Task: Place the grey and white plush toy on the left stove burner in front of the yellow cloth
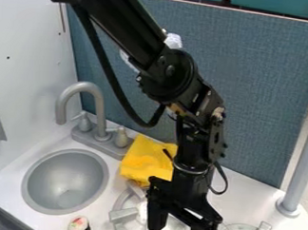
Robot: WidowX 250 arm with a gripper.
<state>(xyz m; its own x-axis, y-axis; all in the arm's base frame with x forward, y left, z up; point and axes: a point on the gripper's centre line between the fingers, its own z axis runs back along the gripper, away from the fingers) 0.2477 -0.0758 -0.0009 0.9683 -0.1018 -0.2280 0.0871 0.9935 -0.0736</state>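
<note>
Burner (123, 215) sits under the slanting arm (170, 73), whose parted jaws point down.

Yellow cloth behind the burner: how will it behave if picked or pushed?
The yellow cloth is probably floppy: it lies rumpled in soft folds, so expect it to sag from a pinch. Likely light for its size, since it looks like thin fabric. Pushed toward the faucet base, it would probably bunch rather than roll, given its loose, uneven shape.

1 white wall (31, 60) stands at the left; 1 blue partition (265, 92) runs behind the white counter (243, 196), with 2 teal bins (275, 4) above it. 1 gray pole (302, 172) rises at the right.
</note>
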